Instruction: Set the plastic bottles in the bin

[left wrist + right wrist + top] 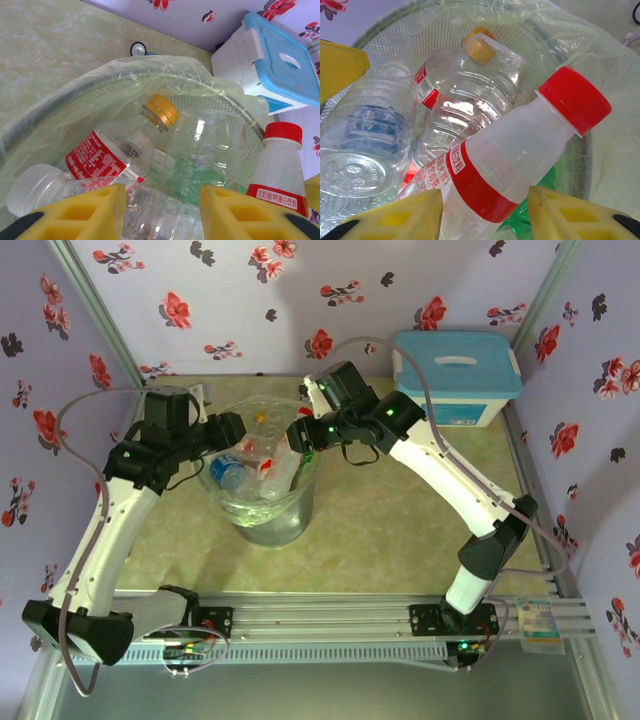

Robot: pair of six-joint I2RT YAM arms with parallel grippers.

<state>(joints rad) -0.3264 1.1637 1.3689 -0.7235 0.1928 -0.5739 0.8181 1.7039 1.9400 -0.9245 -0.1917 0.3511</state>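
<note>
Milky red-capped bottle (520, 150) with red-white label, clear yellow-capped bottle (470, 85) with red label, translucent grey bin (270, 525), white box (455, 375) with light-blue lid upper right, lilac walls (150, 270) with red-and-black flowers.

Two arms (100, 540), one bin (265, 525), one blue-lidded white box (455, 390), at least four plastic bottles (520, 150) visible.

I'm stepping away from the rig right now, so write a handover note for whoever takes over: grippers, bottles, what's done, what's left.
Right gripper: at the bin mouth, shut on a red-capped bottle.
Left gripper: also at the bin, clear plastic between its fingers; grip unclear.
Done: several bottles lie in the bin, including a yellow-capped bottle and a blue-labelled bottle.
Left: drop the red-capped bottle in, check the left gripper, pull both grippers back.
</note>
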